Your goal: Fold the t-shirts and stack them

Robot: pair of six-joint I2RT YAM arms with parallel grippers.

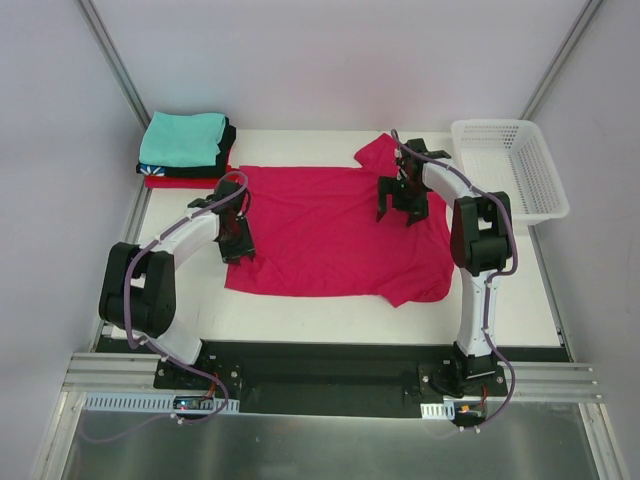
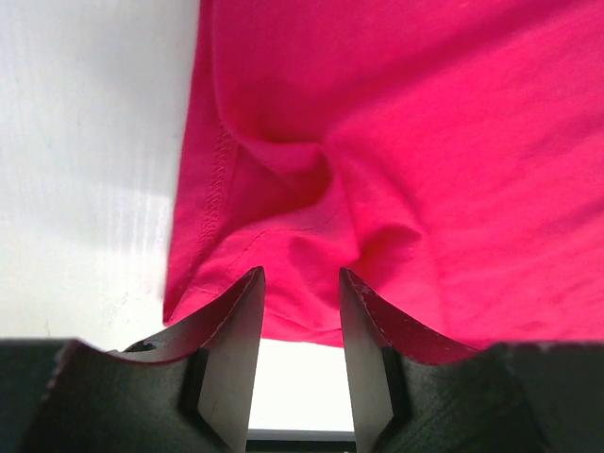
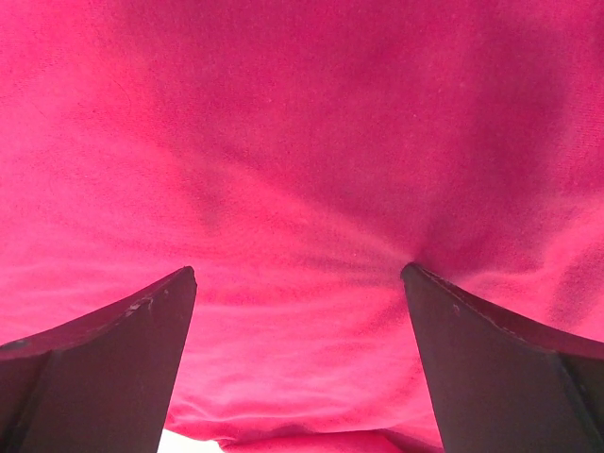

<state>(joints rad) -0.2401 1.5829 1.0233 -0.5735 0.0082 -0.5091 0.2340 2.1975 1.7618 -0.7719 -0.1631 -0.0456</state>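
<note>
Crimson-pink t-shirt (image 1: 330, 235) lies spread flat across the middle of the white table (image 1: 300, 312), one sleeve pointing to the far side. My left gripper (image 1: 240, 248) sits low at the shirt's left edge. Its fingers (image 2: 236, 311) are partly open with a narrow gap, tips at a puckered hem, clamping nothing. My right gripper (image 1: 402, 214) hovers over the shirt's far right part, fingers (image 3: 123, 330) spread wide, holding nothing. In the far left corner, just beside the spread shirt, a folded teal t-shirt (image 1: 182, 138) tops a black t-shirt (image 1: 228, 140) and a red t-shirt (image 1: 185, 181). A white mesh basket (image 1: 510, 165) stands far right
</note>
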